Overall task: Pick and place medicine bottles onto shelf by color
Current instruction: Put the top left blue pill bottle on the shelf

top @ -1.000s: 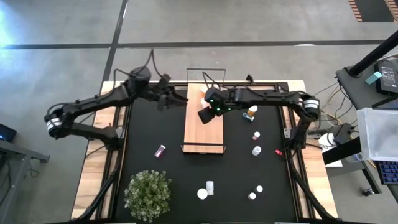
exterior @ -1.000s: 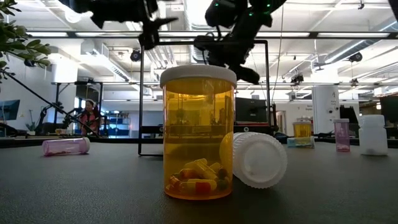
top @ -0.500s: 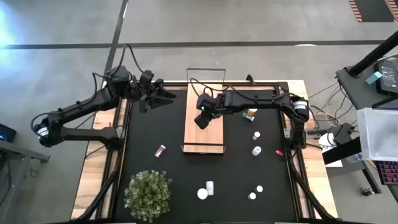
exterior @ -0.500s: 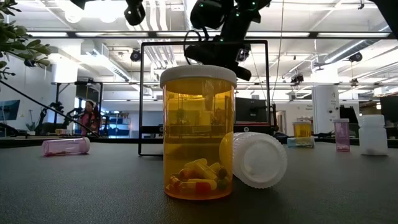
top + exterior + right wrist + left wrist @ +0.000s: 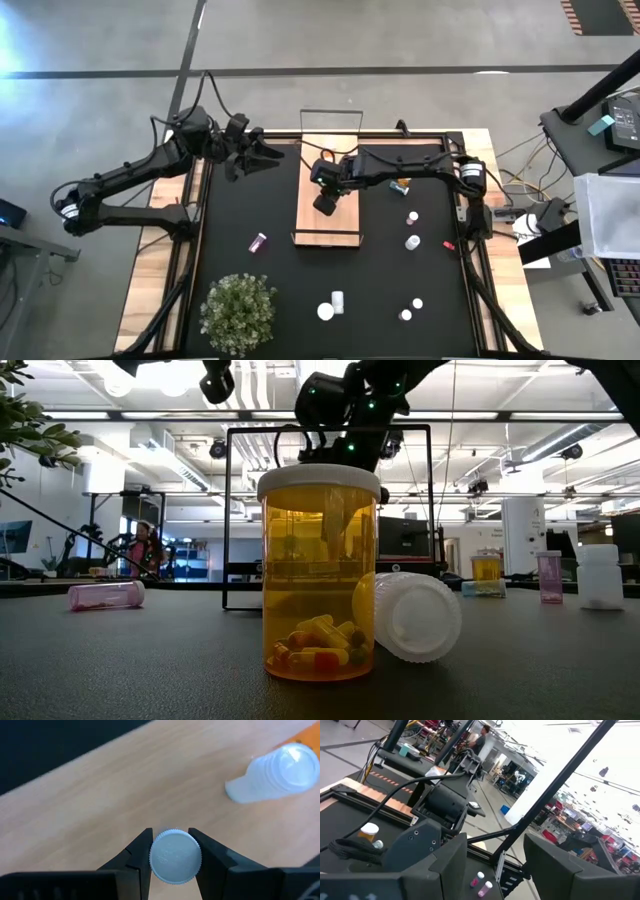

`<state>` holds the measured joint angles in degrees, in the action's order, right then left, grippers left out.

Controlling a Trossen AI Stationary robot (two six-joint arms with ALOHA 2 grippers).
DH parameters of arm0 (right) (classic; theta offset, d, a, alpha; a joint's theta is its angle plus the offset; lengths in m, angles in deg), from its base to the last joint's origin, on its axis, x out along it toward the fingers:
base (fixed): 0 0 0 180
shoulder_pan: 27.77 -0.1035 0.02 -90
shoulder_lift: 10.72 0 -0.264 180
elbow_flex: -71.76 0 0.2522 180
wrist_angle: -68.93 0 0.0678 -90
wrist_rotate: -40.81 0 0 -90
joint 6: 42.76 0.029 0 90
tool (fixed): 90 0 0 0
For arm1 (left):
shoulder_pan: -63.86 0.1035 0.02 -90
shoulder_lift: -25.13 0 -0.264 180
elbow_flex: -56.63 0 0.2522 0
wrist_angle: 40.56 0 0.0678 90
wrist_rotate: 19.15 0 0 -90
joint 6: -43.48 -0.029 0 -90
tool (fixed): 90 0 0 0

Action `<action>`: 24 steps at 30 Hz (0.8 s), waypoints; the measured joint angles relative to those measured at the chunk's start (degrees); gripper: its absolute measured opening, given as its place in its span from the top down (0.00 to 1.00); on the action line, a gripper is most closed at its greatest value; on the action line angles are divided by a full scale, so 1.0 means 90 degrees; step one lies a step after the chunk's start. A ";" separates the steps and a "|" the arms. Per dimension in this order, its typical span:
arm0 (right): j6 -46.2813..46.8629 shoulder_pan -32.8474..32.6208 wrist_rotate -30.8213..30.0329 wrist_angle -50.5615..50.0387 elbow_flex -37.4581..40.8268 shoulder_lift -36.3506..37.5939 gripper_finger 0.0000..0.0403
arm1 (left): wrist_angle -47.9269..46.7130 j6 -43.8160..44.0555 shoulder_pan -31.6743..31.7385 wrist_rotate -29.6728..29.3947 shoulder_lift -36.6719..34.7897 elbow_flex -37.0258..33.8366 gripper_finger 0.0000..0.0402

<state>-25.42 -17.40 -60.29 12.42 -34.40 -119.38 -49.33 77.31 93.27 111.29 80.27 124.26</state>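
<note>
— What's closest to us, down at table level?

— An orange bottle (image 5: 319, 573) with a white cap, standing upright in the middle of the low view, pills in the bottom. A white bottle (image 5: 408, 616) lies on its side just beside it, to the right. From above these two sit at the lower middle of the black mat (image 5: 240, 210), with a small plant (image 5: 238, 310) to their left.

— And a bit farther in?

— A pink bottle (image 5: 258, 242) lies on its side left of the shelf. To the right of the shelf a few more stand apart from one another: a white one (image 5: 412, 242), a pink one (image 5: 411, 217) and an orange one (image 5: 403, 183) higher up.

— Where is the shelf itself?

— The wooden shelf (image 5: 343, 222) runs up the centre of the high view, with a thin black frame at its far end. The right gripper (image 5: 326, 199) is over its middle.

— Holding anything?

— Yes. In the right wrist view its jaws are clamped on a white-capped bottle (image 5: 175, 856), cap facing the camera, just above the wood. Another capped bottle (image 5: 272, 774) stands upright on the shelf, at the upper right of that view.

— And the other arm?

— The left gripper (image 5: 262, 155) hangs over the mat at the upper left, clear of the shelf, jaws partly apart, holding nothing.

— Anything behind?

— A person (image 5: 143, 547) stands far back in the room.
</note>
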 joint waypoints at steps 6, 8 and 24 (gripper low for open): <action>0.0724 0.0002 -0.0009 0.0103 0.0000 -0.0002 0.73 | 0.0000 0.0000 0.0000 0.0000 0.0010 -0.0016 0.55; 0.0923 0.0001 -0.0108 0.0172 0.0000 -0.0002 0.73 | 0.0002 -0.0002 0.0000 -0.0002 0.0010 -0.0032 0.55; 0.1061 -0.0028 -0.0315 0.0185 -0.0002 -0.0221 0.73 | 0.0002 -0.0005 -0.0001 -0.0019 0.0012 -0.0080 0.55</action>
<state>-15.87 -17.66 -63.12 14.09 -34.42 -121.37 -49.31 77.26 93.27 111.12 80.37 123.54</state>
